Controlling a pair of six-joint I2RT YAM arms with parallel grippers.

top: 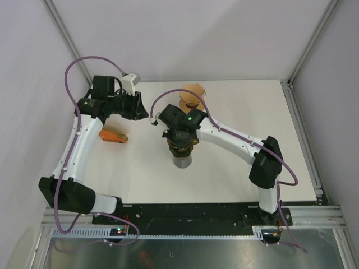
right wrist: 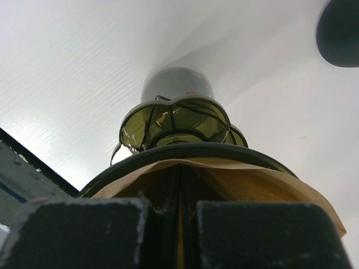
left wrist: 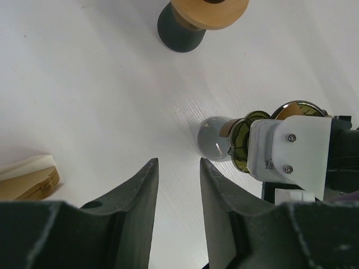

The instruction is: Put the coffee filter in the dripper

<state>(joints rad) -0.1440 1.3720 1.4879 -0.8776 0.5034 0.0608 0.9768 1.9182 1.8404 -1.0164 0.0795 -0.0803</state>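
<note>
Brown filter (right wrist: 252,185) sits in the dripper (right wrist: 174,120). The right gripper (right wrist: 179,224), jaws shut, seems to pinch it, so lifting may drag it out. Beside the dripper, the left gripper (left wrist: 178,185) is half-open and empty.

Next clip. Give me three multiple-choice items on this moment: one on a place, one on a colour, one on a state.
1. The right tool sits: A directly above the dripper; B far to its left; C far to its right.
2. The dripper's glass is: A blue; B green; C red.
3. The left tool is: A open and empty; B shut on nothing; C gripping a cup.

1 A: the top view shows it over the dripper, pinching the filter.
2 B: the right wrist view shows olive-green glass.
3 A: its jaws stand apart with nothing between them.
</note>
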